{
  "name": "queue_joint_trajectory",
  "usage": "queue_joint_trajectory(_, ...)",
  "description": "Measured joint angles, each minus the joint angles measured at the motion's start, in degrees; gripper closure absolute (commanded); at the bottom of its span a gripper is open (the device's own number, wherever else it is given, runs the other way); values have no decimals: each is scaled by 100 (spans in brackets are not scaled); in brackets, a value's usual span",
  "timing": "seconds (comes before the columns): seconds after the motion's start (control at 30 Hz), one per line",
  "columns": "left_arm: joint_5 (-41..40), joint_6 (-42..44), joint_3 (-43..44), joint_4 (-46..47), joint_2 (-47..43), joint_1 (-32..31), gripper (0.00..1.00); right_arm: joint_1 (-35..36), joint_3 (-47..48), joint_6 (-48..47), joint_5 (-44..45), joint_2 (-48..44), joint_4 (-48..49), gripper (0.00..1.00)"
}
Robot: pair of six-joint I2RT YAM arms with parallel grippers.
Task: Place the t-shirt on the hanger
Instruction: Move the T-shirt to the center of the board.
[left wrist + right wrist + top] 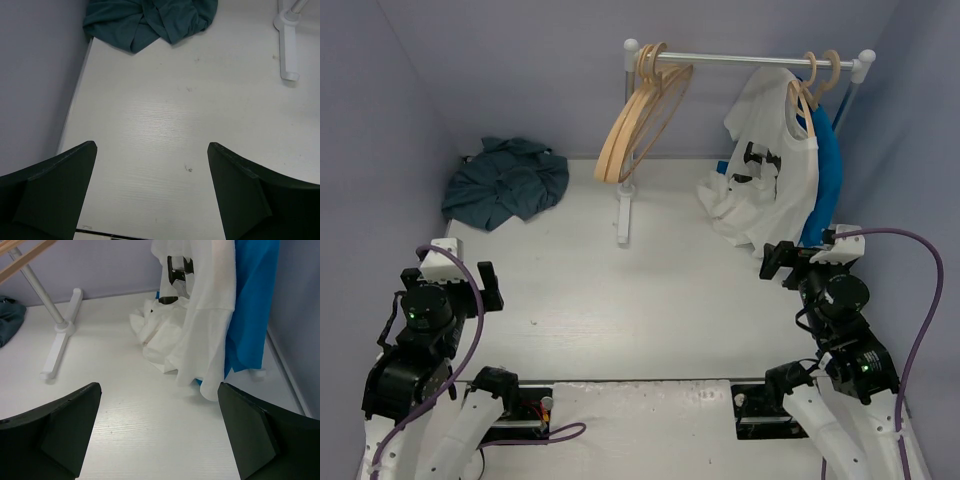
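Top external view: we are finding the t-shirt (pixel 505 185) bunched straight ahead of the left fingers (pixel 55 190), well apart from the right fingers (pixel 250 435); both pairs are gaping, empty.

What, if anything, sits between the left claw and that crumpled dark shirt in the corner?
Nothing visible does. Only tabletop lies between the open left gripper and the t-shirt. The rack's white foot stands off to the right, outside that path.
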Motion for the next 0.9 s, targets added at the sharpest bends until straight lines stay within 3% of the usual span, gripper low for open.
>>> queue_joint_trajectory(0.23, 0, -67, 6, -11, 278, 0, 11, 98, 14, -7, 26, 51, -2, 0)
queue_joint_trajectory(0.43, -91, -449, 266, -24, 1348, 0, 11, 376, 16, -31, 64, 46, -2, 0)
queue_joint_trajectory(0.63, -276, -981, 1192, 305, 3371, 105, 11, 580, 14, -42, 57, -37, 0, 0)
queue_joint_trajectory(0.9, -235, -1286, 2883, 1299, 6814, 707, 11, 580, 14, -71, -165, 289, 2, 0)
